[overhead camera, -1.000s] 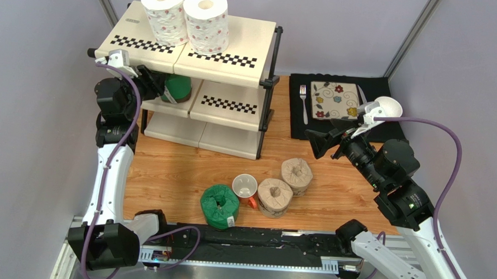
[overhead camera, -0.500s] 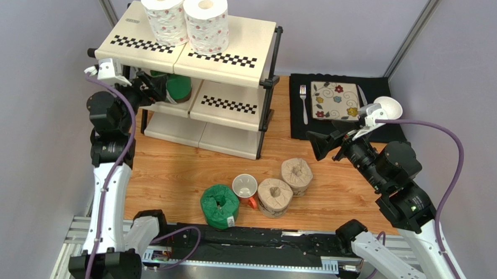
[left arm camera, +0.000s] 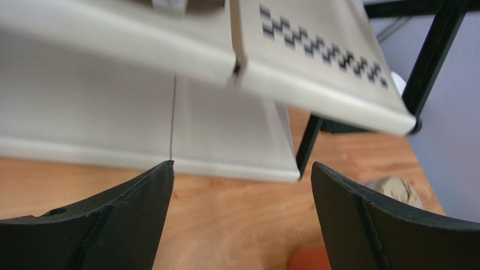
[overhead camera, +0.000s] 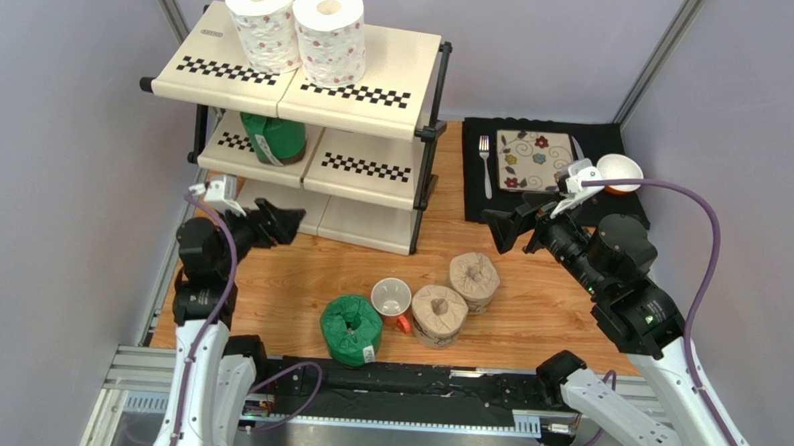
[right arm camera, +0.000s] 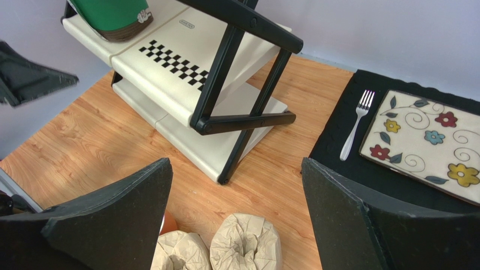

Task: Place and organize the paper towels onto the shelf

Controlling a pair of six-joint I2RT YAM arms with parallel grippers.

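Note:
The shelf [overhead camera: 373, 170] stands at the back left. Two white floral paper towels [overhead camera: 264, 21] [overhead camera: 331, 34] are on its top tier, and a green one [overhead camera: 274, 137] [right arm camera: 115, 14] sits on the middle tier. On the table lie another green roll [overhead camera: 351, 330] and two tan rolls [overhead camera: 438, 315] [overhead camera: 474, 280] [right arm camera: 245, 247]. My left gripper [overhead camera: 292, 222] [left arm camera: 242, 164] is open and empty, low in front of the shelf's bottom tier. My right gripper [overhead camera: 506, 230] [right arm camera: 235, 160] hangs open and empty above the tan rolls, right of the shelf.
A white mug with a red handle [overhead camera: 392, 297] stands between the green roll and the nearer tan roll. A black placemat [overhead camera: 596, 141] at the back right carries a floral plate [overhead camera: 535, 161], a fork [overhead camera: 485, 165] and a white bowl [overhead camera: 620, 172].
My left gripper opened, left the green roll on the middle tier, and drew back and down in front of the shelf. My right gripper shifted slightly left.

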